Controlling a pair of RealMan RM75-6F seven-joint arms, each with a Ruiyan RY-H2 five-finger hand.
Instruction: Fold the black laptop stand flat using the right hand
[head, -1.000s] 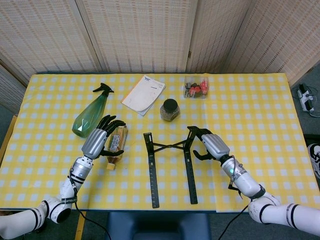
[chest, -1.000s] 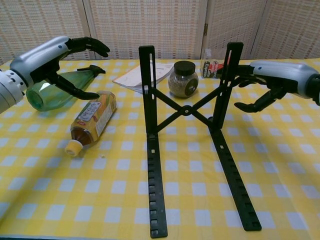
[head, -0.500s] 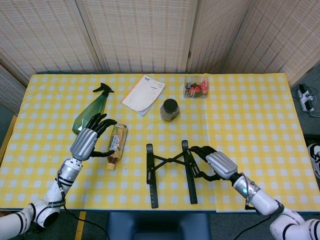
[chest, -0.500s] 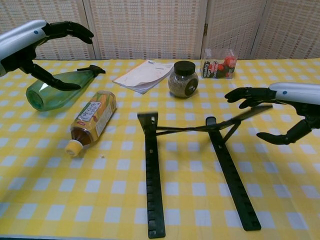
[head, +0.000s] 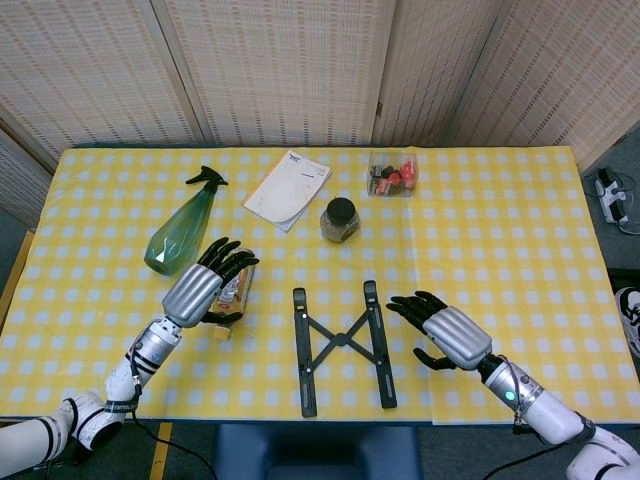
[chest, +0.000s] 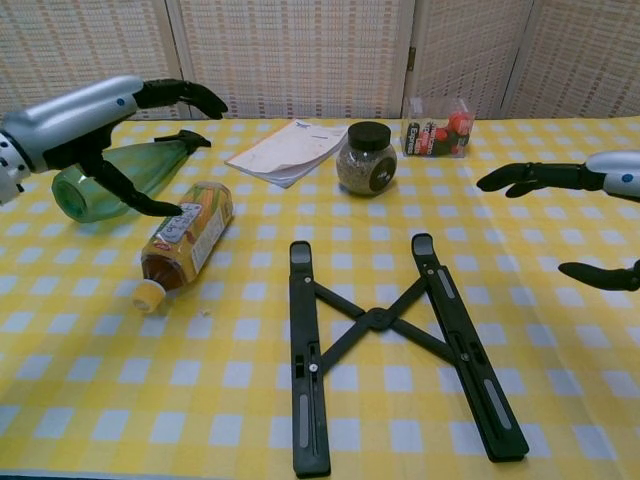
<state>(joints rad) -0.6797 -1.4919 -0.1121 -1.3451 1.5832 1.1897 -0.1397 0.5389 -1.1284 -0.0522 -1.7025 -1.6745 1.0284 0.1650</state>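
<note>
The black laptop stand (head: 343, 346), upright a second ago, now lies collapsed flat on the table just to the left of my right hand (head: 446, 334), which has let go and hovers open-fingered, so I judge the fold done.

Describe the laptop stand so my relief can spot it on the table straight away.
Start at the yellow checked table and go to its near edge, between the two robot hands. The black laptop stand lies flat there: two long slotted bars joined by a crossed X brace. Unlike the bottles and jar around it, it is all black, flat metal.
</note>
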